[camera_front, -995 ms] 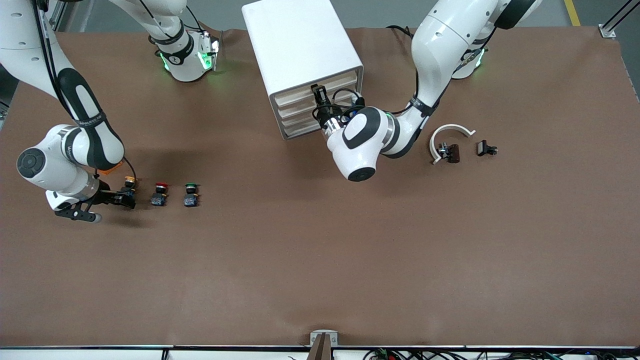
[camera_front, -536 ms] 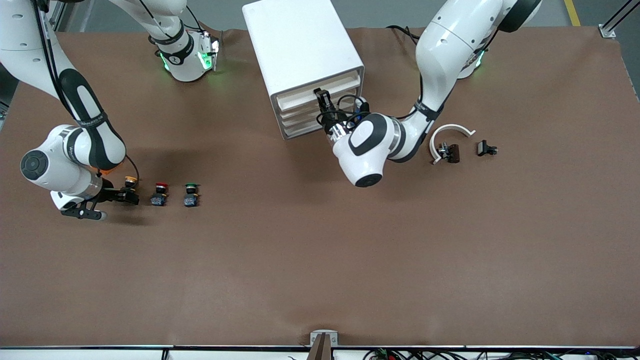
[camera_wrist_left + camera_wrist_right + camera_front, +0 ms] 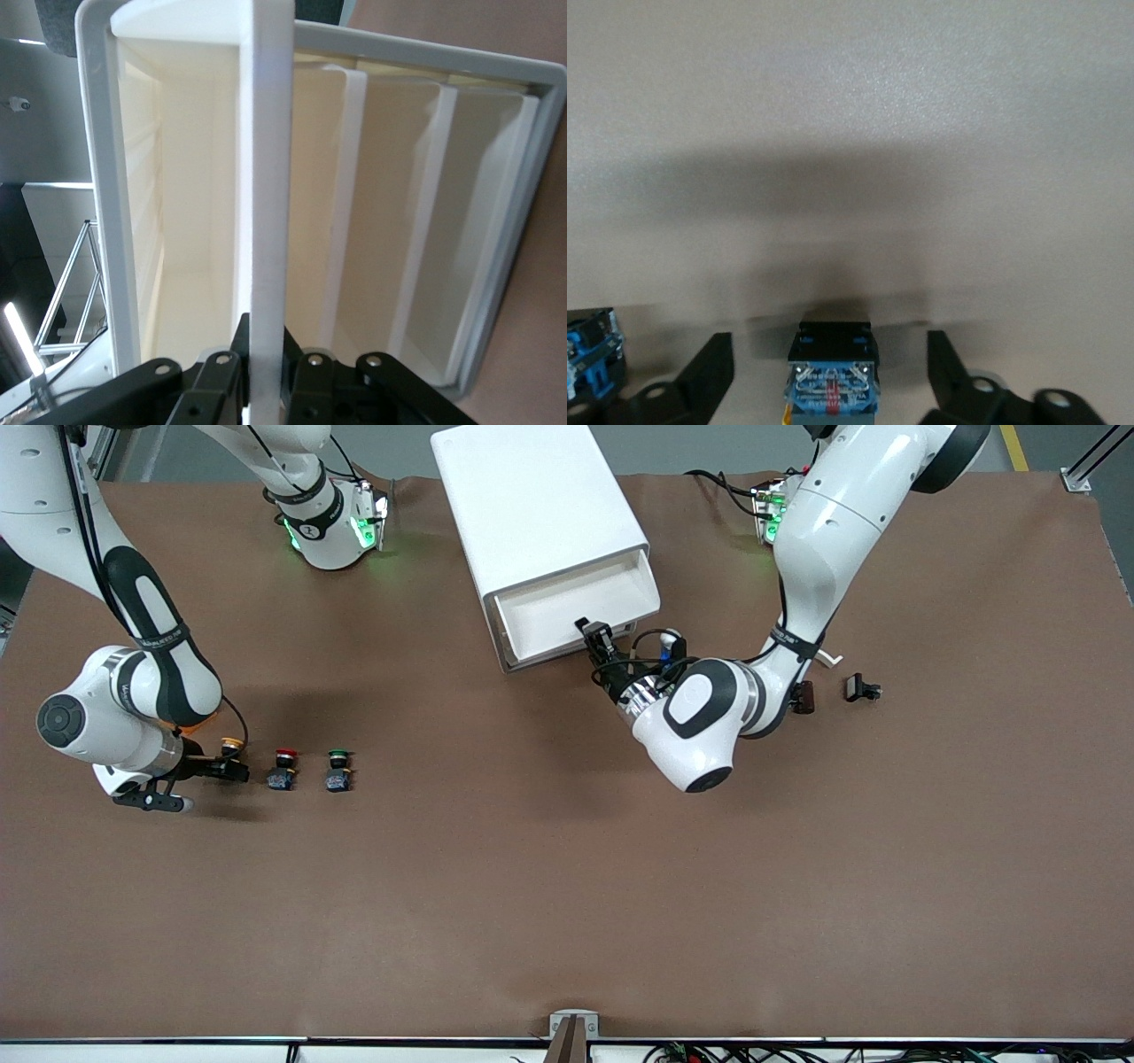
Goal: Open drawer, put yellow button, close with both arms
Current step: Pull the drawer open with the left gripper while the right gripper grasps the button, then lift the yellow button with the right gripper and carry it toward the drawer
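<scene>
The white cabinet (image 3: 532,496) stands at the arms' side of the table. Its top drawer (image 3: 576,607) is pulled out and looks empty. My left gripper (image 3: 592,634) is shut on the drawer's front lip; in the left wrist view the lip (image 3: 266,177) runs between the gripper's (image 3: 266,350) fingers. The yellow button (image 3: 232,744) sits toward the right arm's end of the table. My right gripper (image 3: 232,772) is open and low around it. In the right wrist view the button's black-and-blue body (image 3: 833,376) lies between the spread fingers (image 3: 709,372), apart from both.
A red-capped button (image 3: 284,758) and a green-capped button (image 3: 337,758) sit in a row beside the yellow one. The red one's body shows in the right wrist view (image 3: 589,354). A white arc piece (image 3: 828,657) and two dark clips (image 3: 804,695) (image 3: 861,687) lie toward the left arm's end.
My left gripper has drawn the top drawer out of the cabinet toward the front camera. My right gripper has settled a little closer around the yellow button.
</scene>
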Robot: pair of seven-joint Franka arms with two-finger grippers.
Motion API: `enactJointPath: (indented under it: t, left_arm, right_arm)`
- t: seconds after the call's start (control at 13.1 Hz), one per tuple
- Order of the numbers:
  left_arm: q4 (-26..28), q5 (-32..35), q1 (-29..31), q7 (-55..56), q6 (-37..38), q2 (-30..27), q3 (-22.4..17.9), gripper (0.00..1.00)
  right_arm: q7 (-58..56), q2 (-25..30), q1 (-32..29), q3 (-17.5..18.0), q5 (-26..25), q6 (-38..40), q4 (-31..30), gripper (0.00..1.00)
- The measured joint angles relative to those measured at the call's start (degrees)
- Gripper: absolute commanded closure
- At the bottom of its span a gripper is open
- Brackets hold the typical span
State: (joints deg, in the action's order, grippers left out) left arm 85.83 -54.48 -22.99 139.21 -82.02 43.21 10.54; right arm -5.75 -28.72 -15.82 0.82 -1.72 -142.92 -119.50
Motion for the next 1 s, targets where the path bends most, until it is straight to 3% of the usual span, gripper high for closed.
enactJointPath:
  t: [0.08, 0.46, 0.61, 0.69, 0.84, 1.0]
  left_arm:
    - [-0.6, 0.0, 0.2, 0.0, 0.0, 0.3, 0.0, 1.00]
    - [-3.2, 0.5, 0.1, 0.0, 0.0, 1.1, -0.3, 1.00]
    - [-3.7, 0.5, 0.1, 0.0, 0.1, 1.4, -0.4, 0.92]
    - [-3.8, 0.6, 0.1, 0.0, 0.1, 1.4, -0.5, 0.72]
    - [-4.1, 1.2, 0.1, 0.0, 0.0, 1.5, -0.8, 0.00]
    - [-4.6, 2.1, 0.1, -0.5, -0.7, 1.7, -1.2, 0.00]
  right_arm:
    - [-0.1, 0.0, 0.0, 0.0, 0.0, 1.0, 0.2, 1.00]
    - [-0.2, 0.1, 0.0, 0.2, 0.2, 2.6, 1.5, 1.00]
    - [-0.2, 0.2, 0.0, 0.3, 0.2, 4.6, 2.7, 1.00]
    - [-0.2, 0.3, 0.0, 0.3, 0.2, 7.4, 4.3, 1.00]
    - [-0.2, 0.6, 0.0, 0.4, 0.6, 13.7, 8.3, 1.00]
    - [-0.2, 1.0, 0.4, 0.6, 1.3, 18.5, 11.5, 1.00]
